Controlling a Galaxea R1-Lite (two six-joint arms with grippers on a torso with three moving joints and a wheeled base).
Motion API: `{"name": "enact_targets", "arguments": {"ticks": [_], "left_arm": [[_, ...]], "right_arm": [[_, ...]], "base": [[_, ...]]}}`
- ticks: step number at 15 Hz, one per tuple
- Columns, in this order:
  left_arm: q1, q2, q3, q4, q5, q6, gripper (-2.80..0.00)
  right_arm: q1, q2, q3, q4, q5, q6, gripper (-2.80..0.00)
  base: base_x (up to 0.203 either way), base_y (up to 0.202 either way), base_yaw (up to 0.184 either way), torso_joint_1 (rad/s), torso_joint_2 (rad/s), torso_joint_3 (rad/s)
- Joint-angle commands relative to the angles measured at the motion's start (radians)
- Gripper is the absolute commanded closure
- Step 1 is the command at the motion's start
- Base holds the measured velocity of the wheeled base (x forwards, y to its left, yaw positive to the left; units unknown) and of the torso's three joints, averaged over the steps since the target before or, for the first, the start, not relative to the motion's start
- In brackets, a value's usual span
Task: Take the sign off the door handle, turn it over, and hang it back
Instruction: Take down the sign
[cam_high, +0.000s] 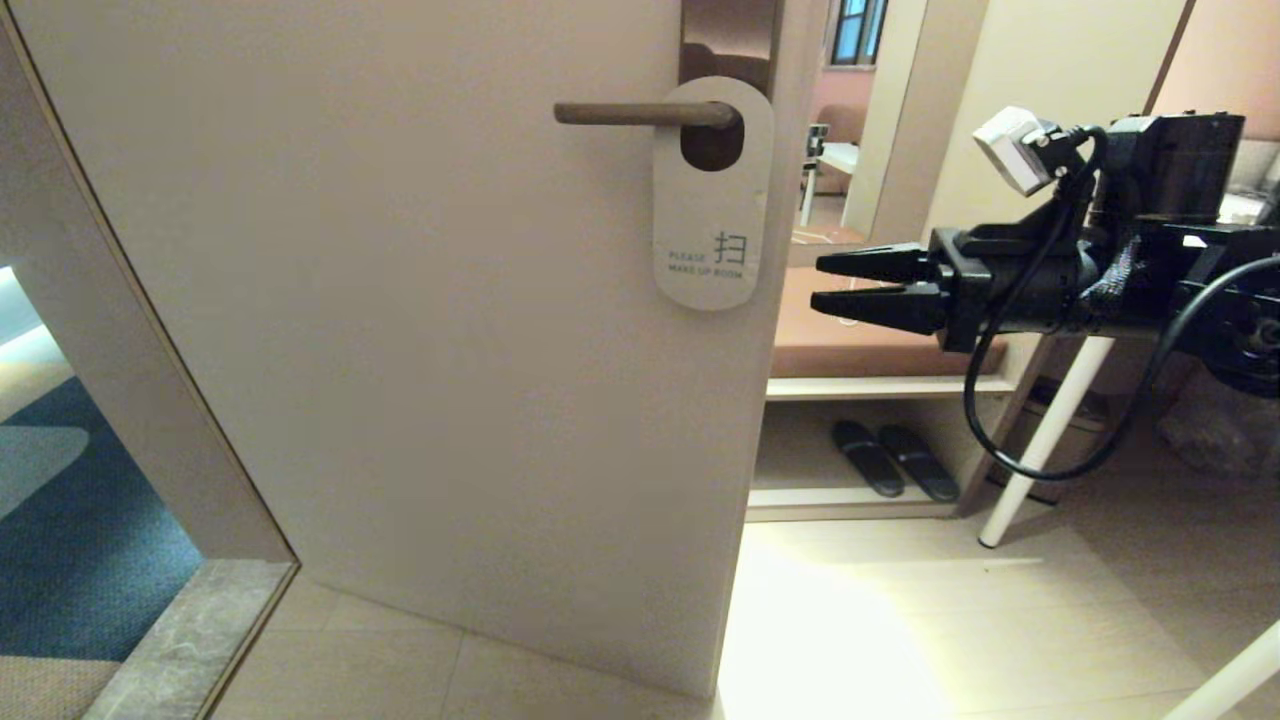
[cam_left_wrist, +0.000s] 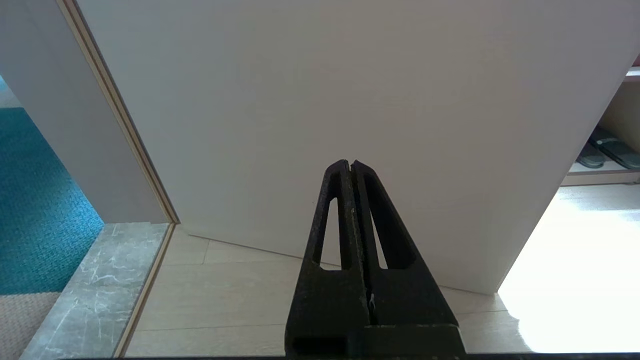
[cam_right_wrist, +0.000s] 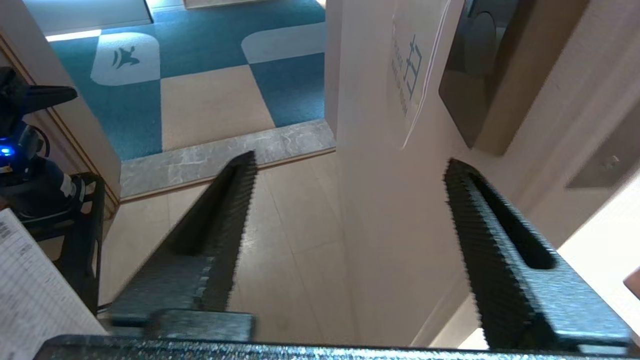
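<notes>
Head view: sign (cam_high: 711, 200) hangs by its hole on door handle (cam_high: 645, 113), off-white side out; right gripper (cam_high: 850, 282) level beside its lower edge, empty, positioned to approach. Left wrist view: left gripper (cam_left_wrist: 350, 167) pinched closed, idle near door (cam_left_wrist: 320, 100). Right wrist view: jaws spread wide, likely to take the sign's edge.

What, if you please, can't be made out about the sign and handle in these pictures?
- Sign's back face: head view, turned to the door.
- Backplate top: head view, cut by the upper edge.
- Handle: absent from the left wrist view; the right hand sees only its dark hardware and the sign's lower part, blurred.
- Left hand: faces bare door.
</notes>
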Motion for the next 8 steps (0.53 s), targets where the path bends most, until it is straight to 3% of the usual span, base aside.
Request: {"name": "enact_targets", "arguments": {"ticks": [1,8], "left_arm": [[0.000,0.002,0.000,-0.001,0.000,0.000,0.00],[0.000,0.002,0.000,0.000,0.000,0.000,0.00]], "right_arm": [[0.006,0.040,-0.025,0.000,0.005,-0.001,-2.80],[0.009,0.096,-0.155,0.004,0.008,0.053,-2.80]], "base": [[0.000,0.000,0.000,0.000,0.00,0.000],[0.000,0.000,0.000,0.000,0.00,0.000]]}}
